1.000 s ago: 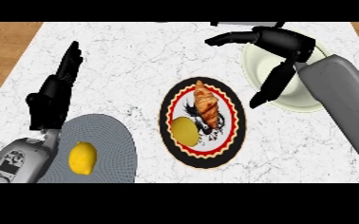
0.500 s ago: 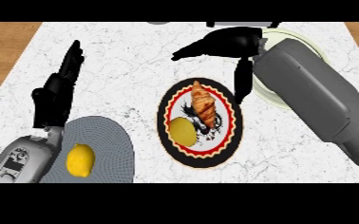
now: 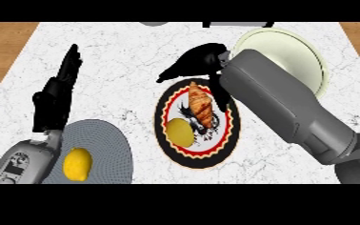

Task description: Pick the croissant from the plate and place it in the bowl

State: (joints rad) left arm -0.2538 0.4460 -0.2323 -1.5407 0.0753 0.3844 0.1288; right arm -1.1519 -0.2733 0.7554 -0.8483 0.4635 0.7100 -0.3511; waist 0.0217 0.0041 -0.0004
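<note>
Croissant (image 3: 200, 104) on patterned plate (image 3: 211, 155); right hand (image 3: 200, 59) open at plate's 12 o'clock; bowl (image 3: 299, 52) at 2 o'clock; left hand (image 3: 57, 97) open, 9 o'clock on counter (image 3: 126, 50).

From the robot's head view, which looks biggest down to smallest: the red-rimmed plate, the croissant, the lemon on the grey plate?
1. Red-rimmed plate, clearly largest.
2. Croissant, longer but slimmer, and lemon, rounder: too alike to rank.
</note>
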